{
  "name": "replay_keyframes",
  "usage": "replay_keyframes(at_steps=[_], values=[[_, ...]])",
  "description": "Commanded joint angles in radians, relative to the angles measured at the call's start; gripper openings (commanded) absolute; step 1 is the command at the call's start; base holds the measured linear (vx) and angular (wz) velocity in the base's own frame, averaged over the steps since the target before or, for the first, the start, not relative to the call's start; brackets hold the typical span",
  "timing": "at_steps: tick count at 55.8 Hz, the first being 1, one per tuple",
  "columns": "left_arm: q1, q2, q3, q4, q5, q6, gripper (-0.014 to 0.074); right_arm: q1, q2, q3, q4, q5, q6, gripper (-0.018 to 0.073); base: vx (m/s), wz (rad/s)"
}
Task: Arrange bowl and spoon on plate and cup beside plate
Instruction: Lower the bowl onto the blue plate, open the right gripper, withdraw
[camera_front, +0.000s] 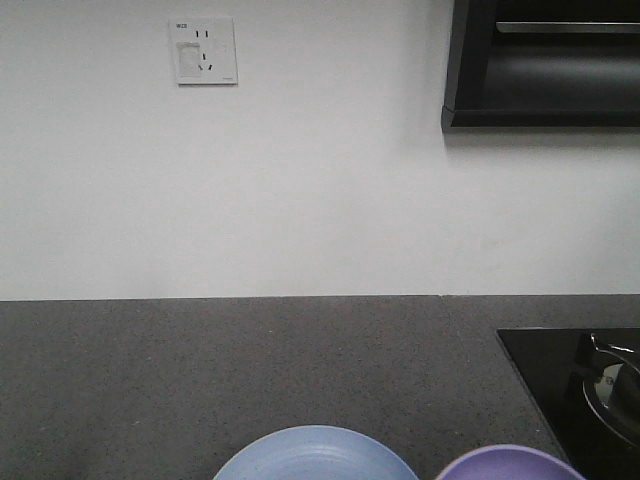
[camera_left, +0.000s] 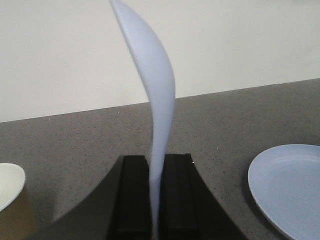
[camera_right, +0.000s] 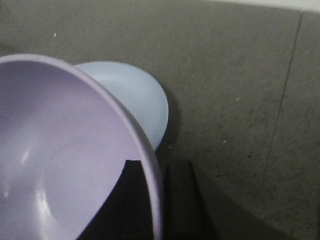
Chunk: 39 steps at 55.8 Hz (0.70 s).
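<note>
A: Where is the short pale-blue plastic spoon (camera_left: 157, 100)?
B: Pinched between the left fingers (camera_left: 176, 172), sticking out over the dark speckled worktop (camera_left: 75, 145).
A: The small lavender plastic bowl (camera_right: 65, 150)?
B: The right fingers (camera_right: 179, 175) clamp its rim, near the round light-blue plate (camera_right: 135, 95); the tan paper cup (camera_left: 10, 187) stands apart.

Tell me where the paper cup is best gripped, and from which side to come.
Probably the rim: the cup stands upright with its mouth open, so one end effector finger can go inside and one outside, coming down from above. A squeeze from the side might crush the paper wall.
</note>
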Motion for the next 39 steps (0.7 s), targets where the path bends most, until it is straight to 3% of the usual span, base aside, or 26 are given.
replay_keyframes(at_steps=[1,10,27,39], values=[[-0.008,0.012,-0.023,-0.010,-0.089,0.000,-0.0003,0.001,0.143,-0.125,0.021,0.030,0.016,-0.0009,0.00,0.00],[-0.008,0.012,-0.024,-0.018,-0.100,-0.004,-0.0003,0.034,0.384,-0.294,0.038,0.115,0.019,-0.0009,0.00,0.00],[-0.008,0.012,-0.024,-0.017,-0.100,-0.004,-0.0003,0.207,0.704,-0.518,0.027,0.086,0.088,-0.0009,0.00,0.00],[-0.008,0.012,-0.024,-0.017,-0.089,-0.003,-0.0003,0.225,0.832,-0.593,0.030,0.075,0.087,-0.0008,0.00,0.00]])
